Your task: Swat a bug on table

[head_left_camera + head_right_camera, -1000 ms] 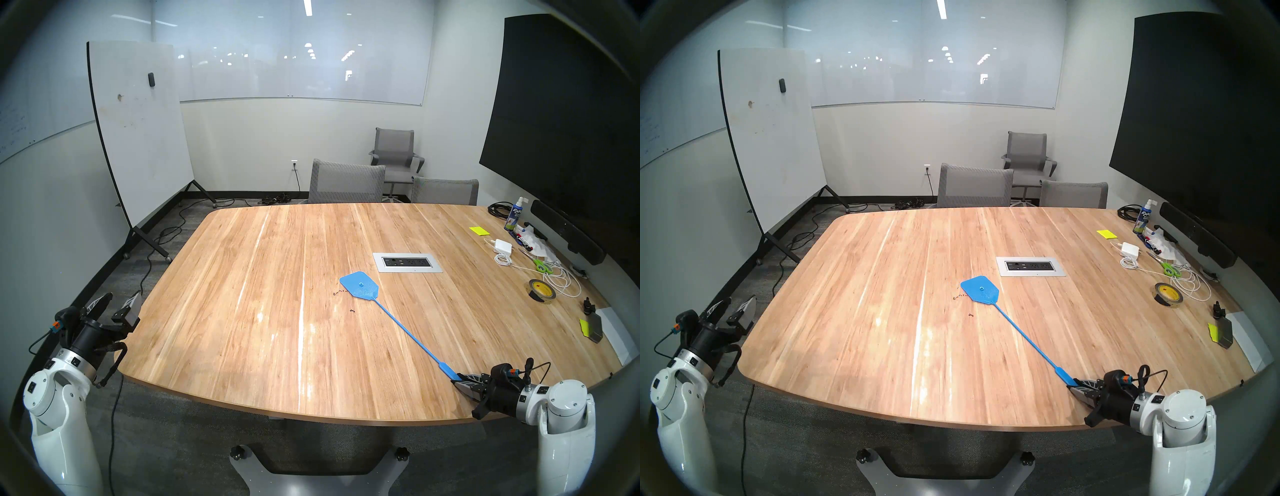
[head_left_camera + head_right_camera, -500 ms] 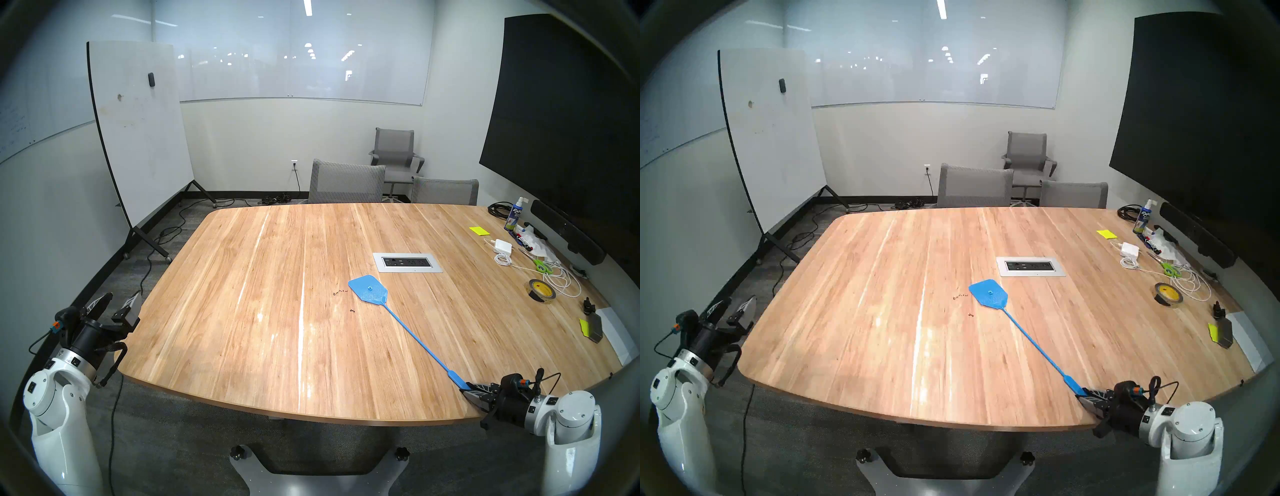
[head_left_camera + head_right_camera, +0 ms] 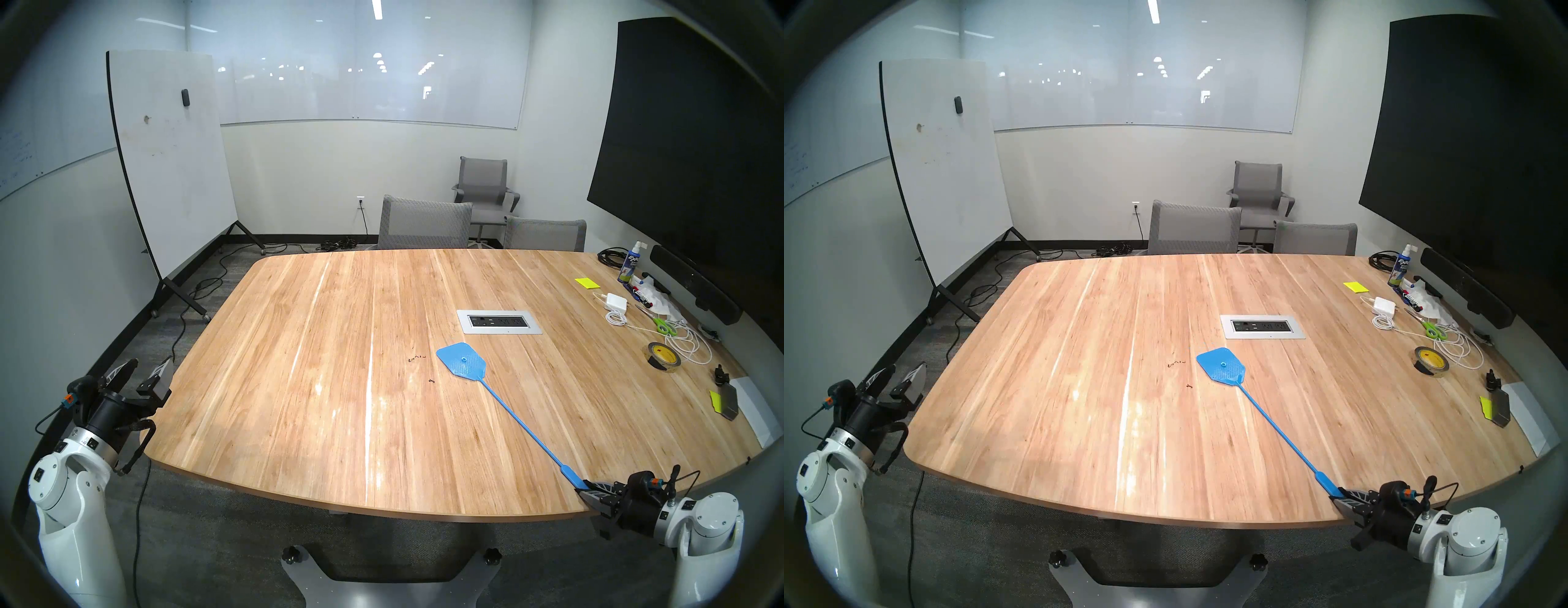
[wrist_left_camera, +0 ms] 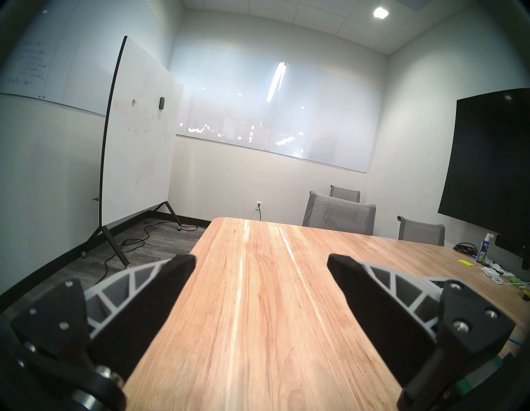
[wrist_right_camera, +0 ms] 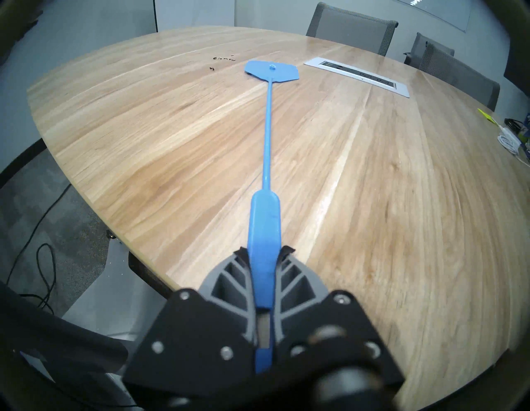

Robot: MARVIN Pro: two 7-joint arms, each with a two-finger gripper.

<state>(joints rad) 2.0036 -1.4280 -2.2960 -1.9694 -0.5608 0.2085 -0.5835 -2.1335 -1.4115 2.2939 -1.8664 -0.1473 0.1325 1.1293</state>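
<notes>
One wood-plank tabletop [image 3: 297,382] fills the room's middle, with one silver outlet panel [image 3: 499,322] inset. Three grey chairs [image 3: 424,223] stand beyond its far edge. One blue fly swatter [image 3: 461,361] lies with its head flat on the wood, near the panel, its thin handle running back to the right end effector [image 3: 587,489], which is clamped tight on the grip. The left end effector [image 3: 142,370] hangs off the tabletop's left edge, fingers spread wide, holding nothing. One roll of tape [image 3: 663,362] sits at the right. The bug [image 3: 432,381], one tiny black speck, lies just left of the swatter head; a thin line of dark crumbs [image 3: 416,359] lies beyond it.
</notes>
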